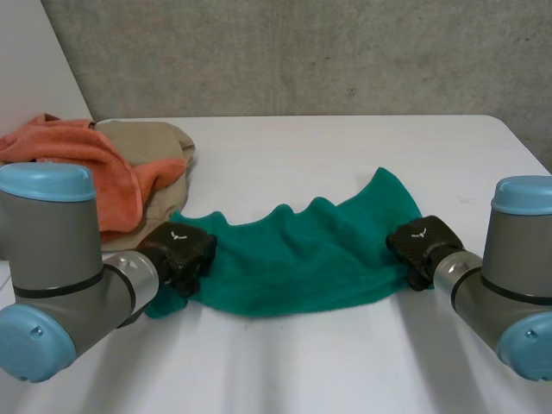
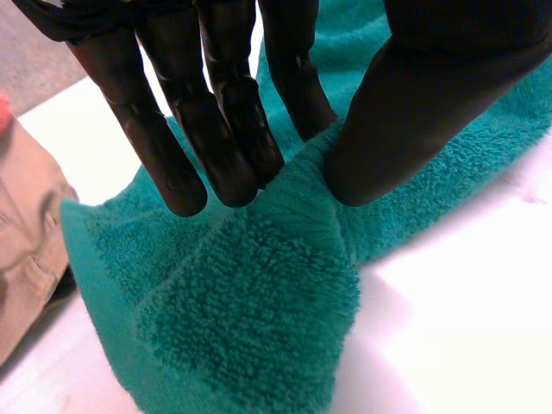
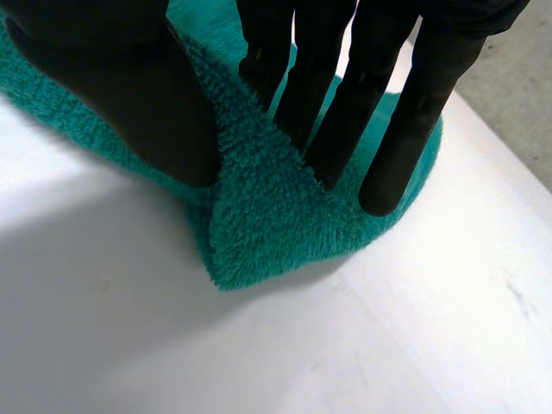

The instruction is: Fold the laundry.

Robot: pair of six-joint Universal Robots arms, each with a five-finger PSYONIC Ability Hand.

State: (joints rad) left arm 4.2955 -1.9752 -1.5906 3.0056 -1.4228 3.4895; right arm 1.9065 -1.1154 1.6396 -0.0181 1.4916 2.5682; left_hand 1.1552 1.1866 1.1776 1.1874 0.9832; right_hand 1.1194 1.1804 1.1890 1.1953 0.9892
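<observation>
— Where's the towel?
— The green towel (image 1: 297, 259) lies rumpled on the white table (image 1: 345, 147).
— Your fingers?
— My left hand (image 1: 179, 250) pinches a fold at one end, straight fingers (image 2: 228, 138) against thumb. My right hand (image 1: 420, 243) pinches the other corner likewise. An orange cloth (image 1: 86, 164) and a beige garment (image 1: 159, 142) are heaped beyond.

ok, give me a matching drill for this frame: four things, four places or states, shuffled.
Things:
1. green towel
2. orange cloth
3. beige garment
4. right hand

Places or states:
A. lies partly under the orange cloth
B. pinches a corner of the towel
C. rumpled, in the middle of the table
D. heaped at the far left, on the beige one

Pairs: 1-C, 2-D, 3-A, 4-B
</observation>
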